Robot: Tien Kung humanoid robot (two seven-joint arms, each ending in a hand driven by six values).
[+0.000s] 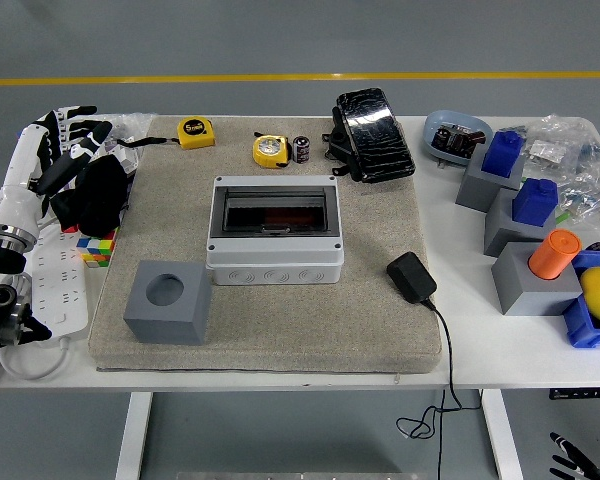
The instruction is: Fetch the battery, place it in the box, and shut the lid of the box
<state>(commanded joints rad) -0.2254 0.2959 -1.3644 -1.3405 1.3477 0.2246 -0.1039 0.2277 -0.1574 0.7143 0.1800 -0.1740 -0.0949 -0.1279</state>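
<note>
A grey workshop floor with one yellow line lies behind a white table (480, 365), most of it covered by a beige felt mat (280, 320).

The battery (301, 149), a small dark cylinder, stands upright near the mat's far edge, just beside a yellow tape measure (270, 150). It is probably rigid, light and smooth-skinned, so likely to slip or roll if knocked over; a pinch across its sides from above, fingers clear of the tape measure, looks the safest hold.

The box (274, 243), a grey plastic enclosure with a dark see-through lid, sits mid-mat, close to the battery. Its lid appears to lie down over the opening (though the view does not make this certain), so it may need lifting first.

The left hand (68, 140), white and black, rests at the table's far-left corner with fingers loosely extended, holding nothing. Only fingertips of the right hand (570, 464) show at the lower right corner; whether they are curled cannot be told.

Counted: one battery, one box, two yellow tape measures (the second (196, 132) lies further left), one grey cube with a round hole (167, 301), one black plug adapter (411, 277), three grey blocks at the right, two blue blocks on them, and one orange cylinder (553, 254).
</note>
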